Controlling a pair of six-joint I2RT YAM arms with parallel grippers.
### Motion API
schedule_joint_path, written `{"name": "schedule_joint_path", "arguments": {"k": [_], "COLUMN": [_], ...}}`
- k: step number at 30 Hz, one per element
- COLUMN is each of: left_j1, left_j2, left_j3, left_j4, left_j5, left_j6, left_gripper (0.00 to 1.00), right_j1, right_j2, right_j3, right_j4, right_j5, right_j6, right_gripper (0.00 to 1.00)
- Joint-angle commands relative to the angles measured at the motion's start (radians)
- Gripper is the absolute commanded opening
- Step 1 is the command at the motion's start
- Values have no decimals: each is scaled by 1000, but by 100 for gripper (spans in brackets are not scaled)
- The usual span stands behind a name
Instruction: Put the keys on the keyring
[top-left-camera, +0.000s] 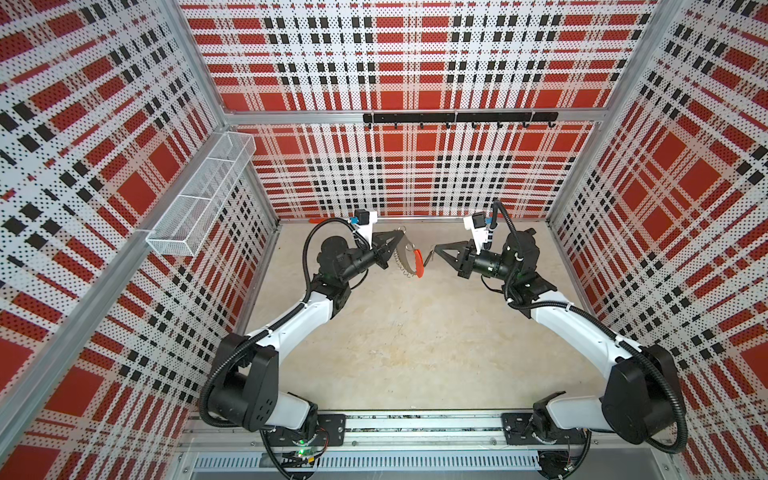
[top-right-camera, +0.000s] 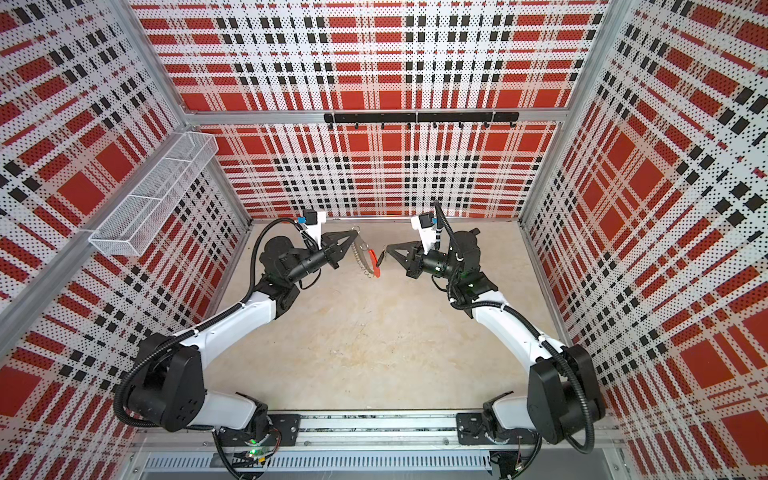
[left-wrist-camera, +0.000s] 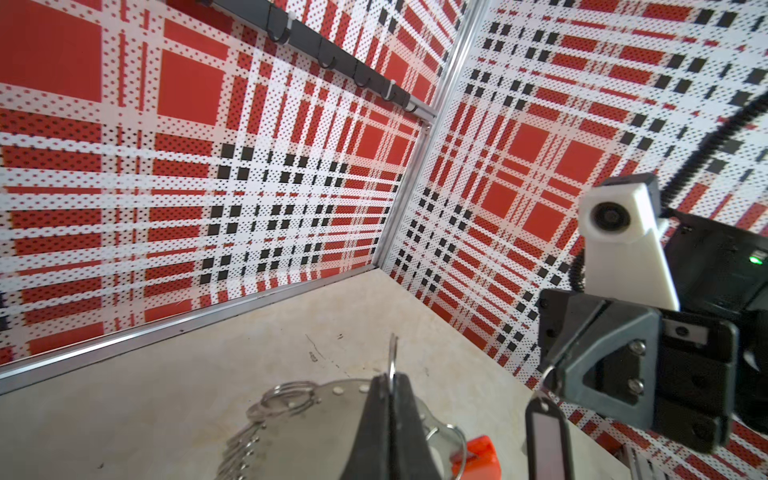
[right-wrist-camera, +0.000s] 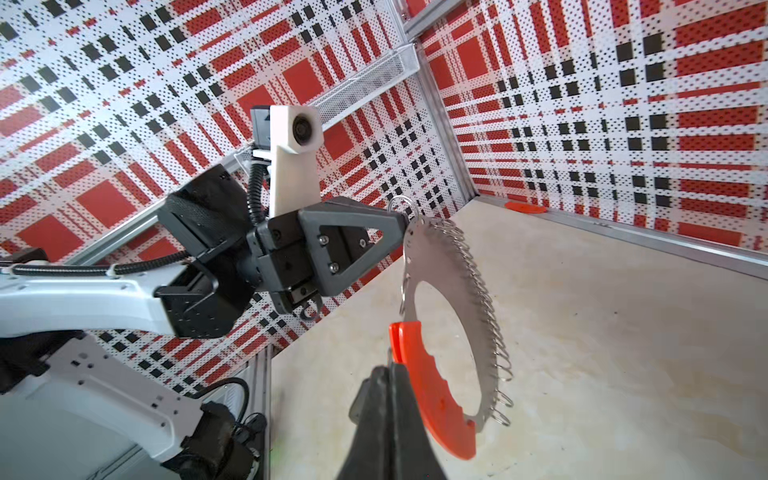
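Note:
The keyring (top-left-camera: 405, 259) is a flat metal hoop (right-wrist-camera: 457, 253) edged with several small split rings, with a red-orange curved segment (right-wrist-camera: 432, 395). It hangs above the floor near the back in both top views. My left gripper (left-wrist-camera: 390, 380) is shut on one split ring (left-wrist-camera: 392, 357) at the keyring's top edge (top-right-camera: 356, 239). My right gripper (top-left-camera: 435, 250) faces it, just right of the red-orange segment (top-right-camera: 376, 266), and is shut. The keys hang from its tips: the black-framed tag (left-wrist-camera: 546, 436) with a pale window shows in the left wrist view. The silver key itself is hidden.
A white mesh basket (top-left-camera: 199, 195) is fixed to the left wall. A black hook rail (top-left-camera: 457, 117) runs along the back wall. A lone red-orange strip (right-wrist-camera: 525, 207) lies on the floor against the back wall. Plaid walls close in three sides.

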Motion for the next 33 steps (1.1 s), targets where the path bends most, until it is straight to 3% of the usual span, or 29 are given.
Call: {"name": "schedule_joint_path", "arguments": {"k": [1,9,23,33], "left_j1": [-18,-33,-28,-27], "left_j2": [-25,-3,48,55], "left_j3": [-28,-49,-2,10], "left_j4": [171,327,348,348], "left_j5": [86,166,151,163], "left_j6": [-29,-78,-156,-164], "left_gripper": [0,0,0,0], "right_j1": [-3,8,33,66], "right_j2": [32,64,93,138], "right_j3": [85,184,243,329], "right_j4": [-27,-118,-130,-257], "right_j5": [-32,-67,-79,-17], "right_j6": [37,75,101,-9], "right_gripper": [0,0,0,0]}}
